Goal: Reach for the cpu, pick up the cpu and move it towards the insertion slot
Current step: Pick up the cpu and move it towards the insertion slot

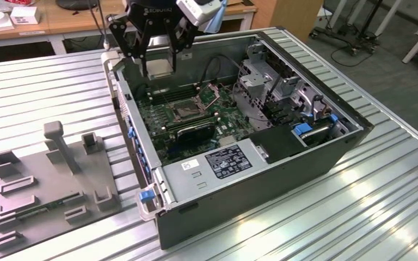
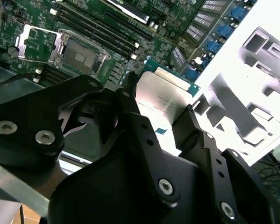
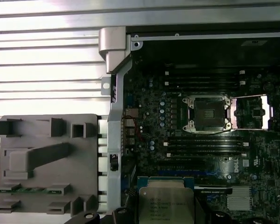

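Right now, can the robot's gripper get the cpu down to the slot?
Probably yes. The gripper is shut on the cpu and hangs above the open case. The slot lies below with its metal frame flipped open, and nothing seems to cover it.

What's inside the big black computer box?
Inside the computer case: a green motherboard with the open insertion slot. The gripper holds the cpu above it, covering some board.

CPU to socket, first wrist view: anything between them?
Only board: the cpu is in the gripper; black memory slots lie between it and the open slot.
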### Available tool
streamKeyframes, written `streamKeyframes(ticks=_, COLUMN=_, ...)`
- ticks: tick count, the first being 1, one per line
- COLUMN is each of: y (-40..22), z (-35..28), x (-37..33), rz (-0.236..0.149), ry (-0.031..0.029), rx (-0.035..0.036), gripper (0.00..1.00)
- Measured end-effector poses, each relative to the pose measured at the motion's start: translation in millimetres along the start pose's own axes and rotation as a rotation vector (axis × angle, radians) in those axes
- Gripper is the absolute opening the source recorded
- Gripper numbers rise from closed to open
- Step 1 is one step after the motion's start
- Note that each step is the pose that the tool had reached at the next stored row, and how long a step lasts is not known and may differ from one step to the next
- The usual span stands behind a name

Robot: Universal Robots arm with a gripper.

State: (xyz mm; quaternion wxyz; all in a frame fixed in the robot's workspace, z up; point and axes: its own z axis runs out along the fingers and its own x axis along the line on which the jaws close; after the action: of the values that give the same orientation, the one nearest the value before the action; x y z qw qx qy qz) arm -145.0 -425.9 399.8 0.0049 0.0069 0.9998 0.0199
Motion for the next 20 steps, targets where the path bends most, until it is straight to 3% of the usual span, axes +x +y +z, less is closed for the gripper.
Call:
streamKeyframes(ticks=9, y=17.7, z=5.6, x=-14.1, rz=0.000, ry=-0.0001, rx=-0.0001, gripper=0.55)
streamKeyframes(ticks=20, y=34.3, z=10.4, x=-21.8, rz=0.000, ry=0.0000, rx=0.0000, gripper=0.55)
